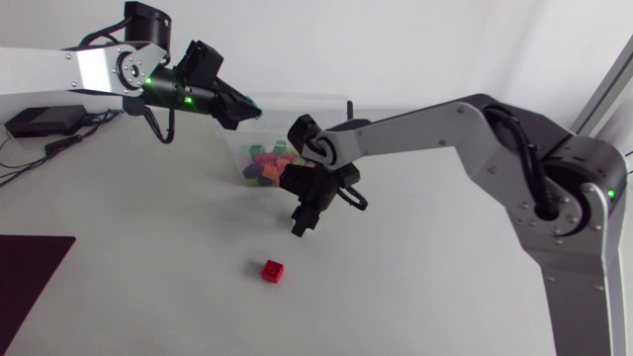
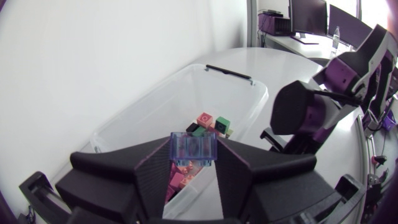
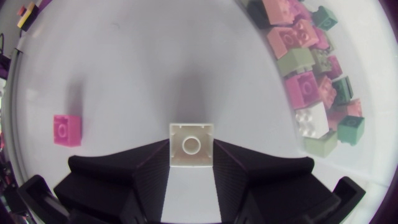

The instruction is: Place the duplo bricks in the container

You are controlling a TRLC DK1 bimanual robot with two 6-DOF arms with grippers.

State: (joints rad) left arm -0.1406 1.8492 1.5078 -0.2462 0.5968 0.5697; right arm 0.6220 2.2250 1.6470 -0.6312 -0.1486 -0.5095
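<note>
Delivery is the step in hand, for both arms at once. My left fingers (image 2: 152,174) pinch a pale blue brick (image 2: 194,148) from two sides and hold it above the clear container (image 2: 242,93), over the heap of coloured bricks (image 2: 208,123) lying in it. My right fingers (image 3: 140,171) pinch a white brick (image 3: 191,144) the same way, but they hang over bare table (image 3: 155,62) just beside the container, not above it. One red brick (image 1: 273,269) lies alone on the table, past my right fingers on the side away from the container.

I judge the left brick ready to drop: I only need to spread those fingers. The right one must first be carried across the rim, and with both arms near the same opening I should take turns to avoid a knock. The red brick remains to be fetched afterwards.
</note>
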